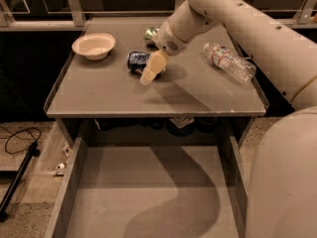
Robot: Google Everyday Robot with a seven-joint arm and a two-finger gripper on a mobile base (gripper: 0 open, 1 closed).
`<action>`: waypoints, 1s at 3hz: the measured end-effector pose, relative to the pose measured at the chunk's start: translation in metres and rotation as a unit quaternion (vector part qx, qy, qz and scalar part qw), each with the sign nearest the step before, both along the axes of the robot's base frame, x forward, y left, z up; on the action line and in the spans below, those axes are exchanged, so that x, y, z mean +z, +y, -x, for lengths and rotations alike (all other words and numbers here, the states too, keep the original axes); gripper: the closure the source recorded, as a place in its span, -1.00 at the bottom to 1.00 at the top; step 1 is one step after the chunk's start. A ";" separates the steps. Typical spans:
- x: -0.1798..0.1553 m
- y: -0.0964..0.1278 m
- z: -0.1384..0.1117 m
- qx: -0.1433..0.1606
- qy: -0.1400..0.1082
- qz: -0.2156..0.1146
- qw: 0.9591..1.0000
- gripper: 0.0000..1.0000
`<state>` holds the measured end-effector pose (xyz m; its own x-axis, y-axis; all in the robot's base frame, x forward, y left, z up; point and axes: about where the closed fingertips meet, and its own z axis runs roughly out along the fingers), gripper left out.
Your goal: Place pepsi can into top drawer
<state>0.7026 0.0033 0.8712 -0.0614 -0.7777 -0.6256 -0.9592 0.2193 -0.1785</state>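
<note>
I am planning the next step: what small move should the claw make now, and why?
Probably ease the claw closer onto the pepsi can. The can rests on the table close beside it, not yet lifted, and the top drawer already stands open.

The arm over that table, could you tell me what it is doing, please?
A one-armed robot reaches over the table, its pincer beside the pepsi can, which lies on the tabletop; whether it grips the can is unclear. The top drawer below is pulled open, and the can is not yet in it. A bowl, a green can and a plastic bottle also sit on the table.
</note>
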 end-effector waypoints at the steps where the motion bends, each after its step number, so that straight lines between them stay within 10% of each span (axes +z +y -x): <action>1: -0.015 0.005 -0.013 -0.011 0.015 0.000 1.000 -1.00; 3: -0.027 0.005 -0.019 -0.021 0.029 0.003 0.999 -0.62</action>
